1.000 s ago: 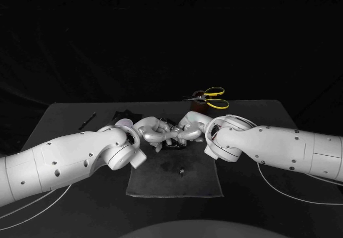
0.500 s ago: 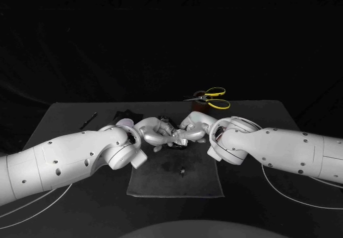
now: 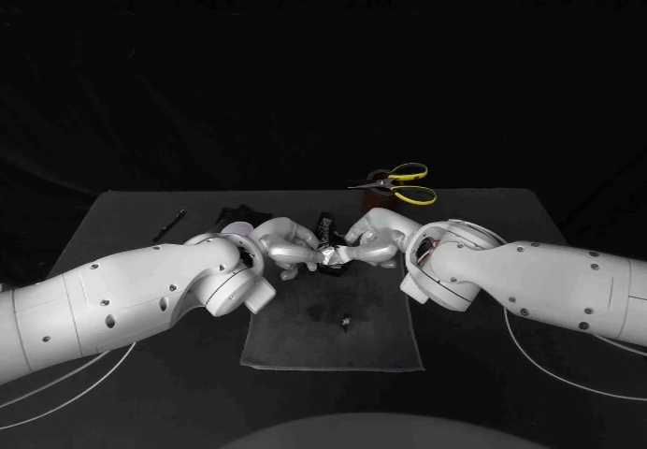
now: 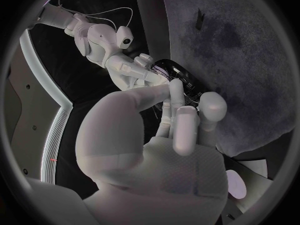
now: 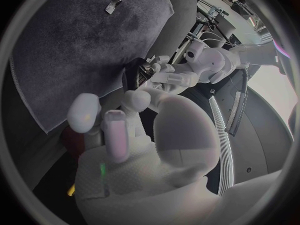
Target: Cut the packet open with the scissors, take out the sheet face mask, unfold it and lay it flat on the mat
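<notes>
Looking down, I see the mat (image 3: 330, 348) nearest on the tabletop (image 3: 128, 220), with a small scrap (image 3: 347, 323) lying on it. Over its far edge my left hand (image 3: 287, 248) and right hand (image 3: 374, 245) meet, the fingers of both clamped on the dark packet (image 3: 325, 227) between them. Beyond them, the yellow-handled scissors (image 3: 391, 185) lie near the tabletop's far edge.

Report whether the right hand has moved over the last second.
Yes. In the head view the right hand has shifted slightly toward the yellow-handled scissors, away from the scrap on the mat.
</notes>
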